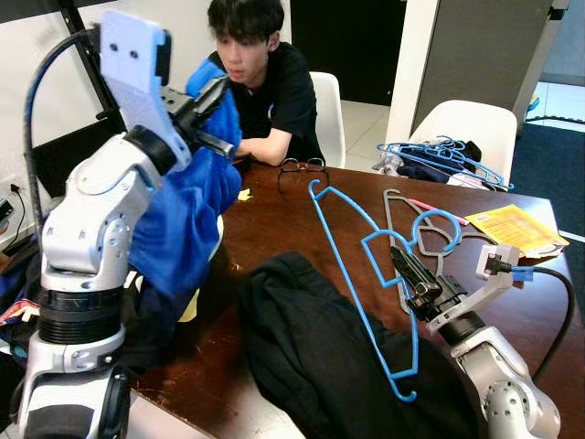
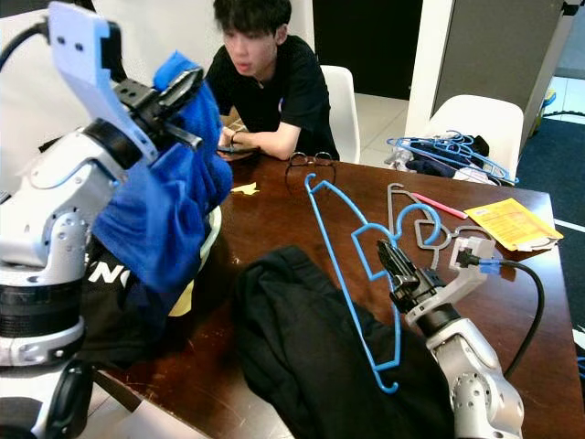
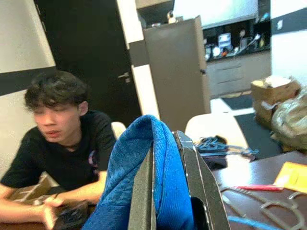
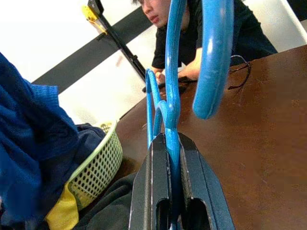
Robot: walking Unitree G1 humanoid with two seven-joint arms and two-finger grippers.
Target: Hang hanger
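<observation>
Two pincers are at work over the dark brown wooden bench. The right pincer has its black fingers pressed together on the bright blue plastic clothes hanger, gripping it near the neck below the hook. That hanger is lifted and tilted above the bench, its long bar running from the middle of the bench toward the near edge, its lower corner over the crumpled black garment that lies at the near edge. The left pincer is raised high at the bench's left edge, its fingers clamped narrowly on a fold of royal-blue cloth garment, which hangs down from it in a long drape. Below that drape a pale green mesh laundry basket sits at the left edge with clothes in it. A grey wire hanger and a yellow paper sheet lie toward the right edge, and a bundle of blue hangers rests on a white chair beyond the far edge. A pair of black-rimmed glasses lies near the far edge, in front of a seated person in a black T-shirt.
</observation>
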